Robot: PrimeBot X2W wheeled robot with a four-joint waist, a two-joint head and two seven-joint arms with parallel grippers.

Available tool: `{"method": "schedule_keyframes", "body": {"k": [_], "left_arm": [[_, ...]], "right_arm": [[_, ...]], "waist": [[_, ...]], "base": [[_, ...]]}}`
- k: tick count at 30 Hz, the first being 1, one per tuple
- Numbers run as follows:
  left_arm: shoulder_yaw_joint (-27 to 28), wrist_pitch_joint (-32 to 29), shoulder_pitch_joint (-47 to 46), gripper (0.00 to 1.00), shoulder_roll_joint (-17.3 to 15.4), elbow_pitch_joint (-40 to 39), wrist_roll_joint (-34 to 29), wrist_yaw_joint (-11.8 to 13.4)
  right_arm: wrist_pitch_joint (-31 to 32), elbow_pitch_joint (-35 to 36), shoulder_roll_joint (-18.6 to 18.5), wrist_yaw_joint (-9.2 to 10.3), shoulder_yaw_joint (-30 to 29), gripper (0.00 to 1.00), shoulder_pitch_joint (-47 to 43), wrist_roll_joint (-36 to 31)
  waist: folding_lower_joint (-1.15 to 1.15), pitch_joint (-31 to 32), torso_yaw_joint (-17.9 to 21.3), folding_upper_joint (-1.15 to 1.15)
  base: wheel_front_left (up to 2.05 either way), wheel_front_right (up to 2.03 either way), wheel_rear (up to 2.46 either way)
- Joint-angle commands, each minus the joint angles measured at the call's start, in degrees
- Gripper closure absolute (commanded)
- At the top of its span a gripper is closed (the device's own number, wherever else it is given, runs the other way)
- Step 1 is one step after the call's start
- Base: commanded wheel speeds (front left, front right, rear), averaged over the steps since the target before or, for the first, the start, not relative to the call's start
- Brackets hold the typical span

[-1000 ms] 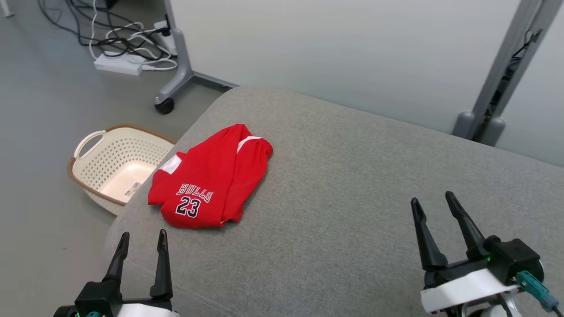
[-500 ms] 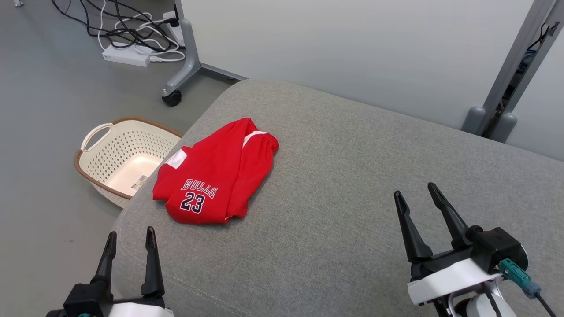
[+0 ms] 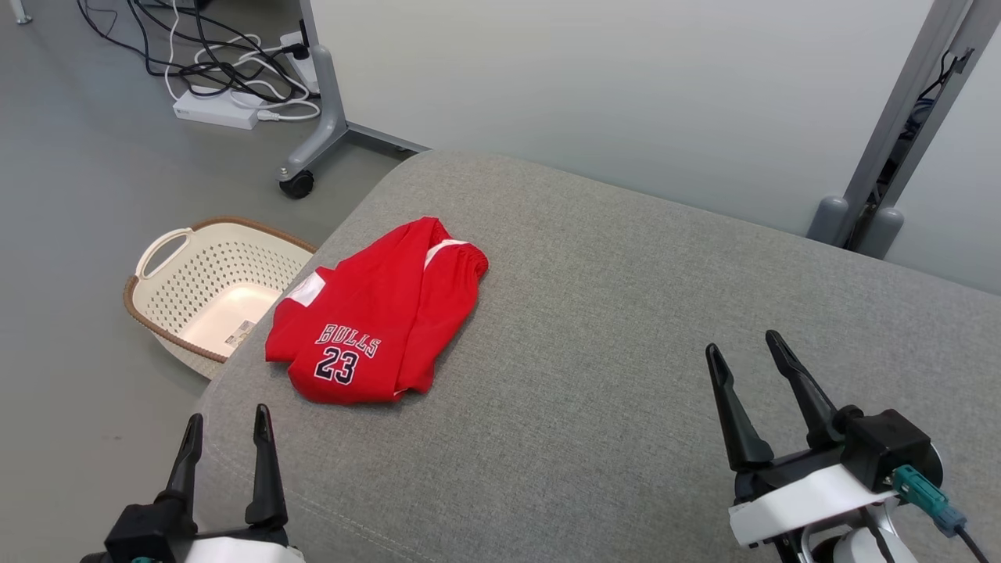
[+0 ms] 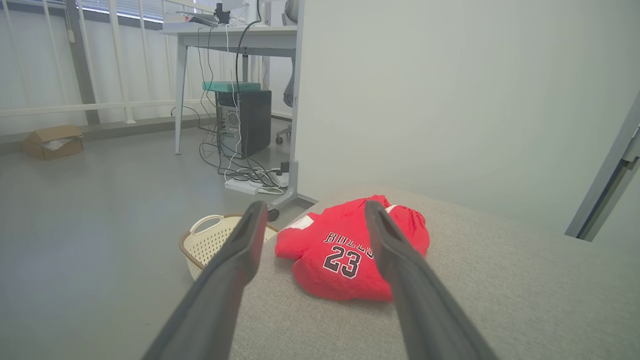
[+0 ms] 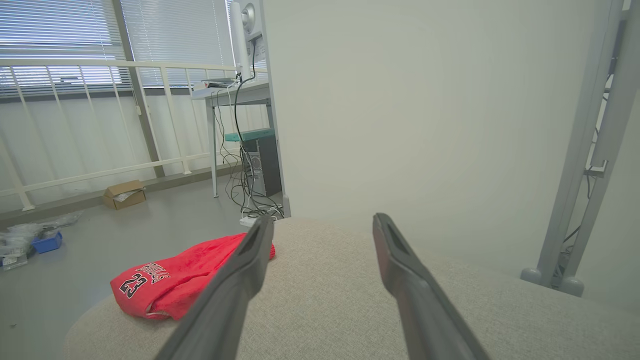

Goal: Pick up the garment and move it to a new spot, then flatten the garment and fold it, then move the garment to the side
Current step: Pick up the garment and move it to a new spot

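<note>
Red Bulls 23 garment lies loosely bunched at the grey cushion's left edge, near the basket. Left claw and right claw gape empty, well apart from it. Judged: fold and side placement still to do.

Support = grey fabric cushion, wide, rounded at the far-left corner. On it lies a red garment, bunched and folded over itself, "BULLS 23" print up, close to the cushion's left edge. Left of that is grey floor. A cream perforated basket with a brown rim stands on it, just beside the cushion edge nearest the garment. Farther back on the floor: white power strip, tangle of black and white cables, and a black caster under a grey frame leg.
</note>
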State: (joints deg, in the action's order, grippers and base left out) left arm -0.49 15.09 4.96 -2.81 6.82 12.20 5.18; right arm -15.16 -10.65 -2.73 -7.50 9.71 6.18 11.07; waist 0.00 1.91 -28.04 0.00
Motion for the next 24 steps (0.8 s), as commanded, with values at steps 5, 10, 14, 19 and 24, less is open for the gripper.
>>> {"method": "schedule_keyframes", "body": {"k": [5, 10, 14, 19, 24], "left_arm": [[1.06, 0.03, -2.63, 0.00, -0.09, 1.63, 4.35, -0.10], [2.39, 0.02, -6.64, 0.00, -0.23, 2.61, 1.76, -2.70], [4.95, 0.01, -12.04, 0.00, -0.72, 4.95, -0.48, -5.75], [6.20, 0.01, -21.21, 0.00, -4.65, 12.92, -2.24, -8.96], [3.79, -1.28, -31.03, 0.00, -8.49, 23.11, -2.88, -10.97]], "right_arm": [[-0.01, 0.80, -0.35, 0.01, -1.31, 0.00, -1.85, -1.07], [-0.01, 2.65, -0.33, 0.01, -2.71, 0.00, -4.11, -2.29], [-0.01, 3.98, -0.81, 0.01, -2.62, 0.00, -3.39, -3.83], [-0.01, 4.01, -2.52, 0.01, -0.38, 0.00, -0.84, -4.58], [-0.02, 4.50, -3.79, 0.01, 0.70, 0.00, 0.82, -4.73]], "waist": [[0.00, -0.56, -0.44, 0.00], [0.00, -1.67, -0.79, 0.00], [0.00, -5.01, 1.30, 0.00], [0.00, -9.05, 5.34, 0.00], [0.00, -11.63, 7.85, 0.00]], "base": [[0.00, 0.00, 0.00], [0.00, 0.00, 0.00], [0.00, 0.00, 0.00], [0.00, 0.00, 0.00], [0.00, 0.00, 0.00]]}}
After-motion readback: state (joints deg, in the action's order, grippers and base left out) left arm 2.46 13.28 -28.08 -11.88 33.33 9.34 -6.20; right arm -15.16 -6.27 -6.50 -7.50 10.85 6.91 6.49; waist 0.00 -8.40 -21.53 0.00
